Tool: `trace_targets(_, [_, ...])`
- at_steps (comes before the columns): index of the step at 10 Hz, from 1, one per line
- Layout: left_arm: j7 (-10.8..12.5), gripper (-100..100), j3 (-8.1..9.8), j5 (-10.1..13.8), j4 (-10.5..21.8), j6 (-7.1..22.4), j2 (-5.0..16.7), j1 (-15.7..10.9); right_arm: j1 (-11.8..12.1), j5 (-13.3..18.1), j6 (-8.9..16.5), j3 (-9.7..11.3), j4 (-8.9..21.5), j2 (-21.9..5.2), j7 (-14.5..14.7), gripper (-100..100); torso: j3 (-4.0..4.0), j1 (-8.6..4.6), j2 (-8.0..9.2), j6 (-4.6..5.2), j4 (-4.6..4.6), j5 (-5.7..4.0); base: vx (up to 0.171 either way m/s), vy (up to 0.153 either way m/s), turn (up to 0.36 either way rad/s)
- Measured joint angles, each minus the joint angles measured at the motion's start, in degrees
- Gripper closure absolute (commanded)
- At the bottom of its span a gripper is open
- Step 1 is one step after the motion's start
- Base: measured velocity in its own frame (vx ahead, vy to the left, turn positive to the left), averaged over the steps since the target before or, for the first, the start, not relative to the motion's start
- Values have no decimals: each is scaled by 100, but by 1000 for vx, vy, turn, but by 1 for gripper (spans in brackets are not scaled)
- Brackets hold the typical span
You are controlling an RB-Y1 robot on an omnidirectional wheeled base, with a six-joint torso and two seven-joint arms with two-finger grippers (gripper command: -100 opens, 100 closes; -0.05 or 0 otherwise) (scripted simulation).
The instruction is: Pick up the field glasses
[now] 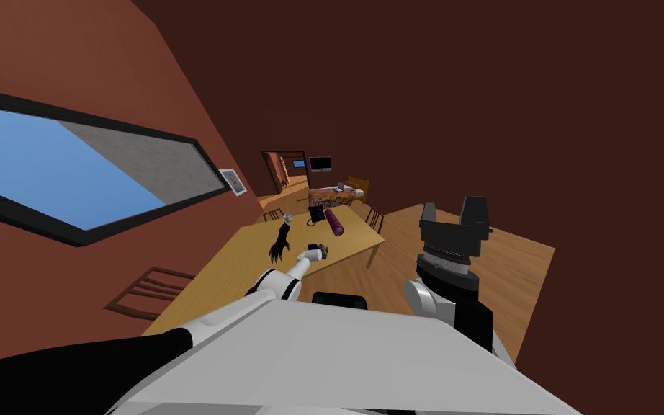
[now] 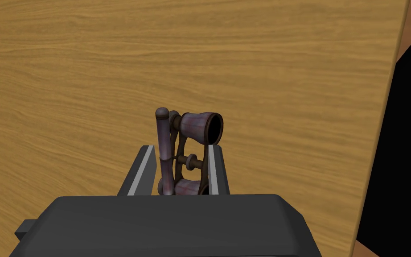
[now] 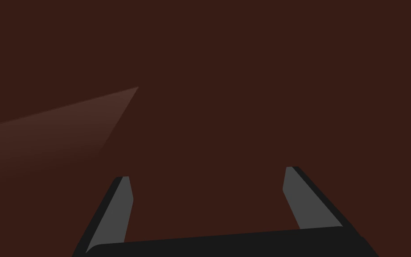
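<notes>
Left arm reached forward over the wooden table (image 1: 233,263). We found the left gripper (image 2: 182,148) drawn in to well under its open spread, with the field glasses (image 2: 196,127) between its two fingers (image 2: 140,172). The glasses were a small purplish-brown pair with a thin rod handle along one side. One finger lay against the side of the barrels. The other was just beside or against the handle. We read this as a grip on the glasses.

One barrel stuck out past the fingertips. The second sat low between the fingers, close to the gripper's dark body. The bridge and its small wheel showed between the two barrels.

From the wrist we saw bare wood grain behind the glasses. We could not tell whether the glasses rested on the table or hung clear of it.

From the head, gripper and glasses sat over the middle of the table, towards its right-hand edge. Also on the table:
- a black claw-shaped thing (image 1: 279,245), near the gripper on its left and apart from it
- a purple cylinder (image 1: 335,222), lying farther out
- a dark box (image 1: 316,214), beside the cylinder
- a small pale cup (image 1: 288,217), towards the far left corner

A chair (image 1: 152,288) stood at the table's left side, by the wall with the window (image 1: 71,169).

Right arm was raised at our right, well apart from the things on the table. The right gripper (image 3: 207,174) stood fully spread, fingers wide apart and empty.
</notes>
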Motion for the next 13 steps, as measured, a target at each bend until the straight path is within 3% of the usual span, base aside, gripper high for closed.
trace_targets(8, [477,100,-586,74,-867,378,330,409,0,0,0,0,0,0,0,0,0,1,1,0,-1,-1,0,-13,11])
trace_targets(11, [721,100,-791,7,-1303,575,440,621,0,0,0,0,0,0,0,0,1,-2,1,3,0,0,1,-17,13])
trace_targets(13, [941,100,-1036,-2,-1720,767,589,849,0,0,0,0,0,0,0,0,0,-5,3,0,-4,-1,0,-27,24])
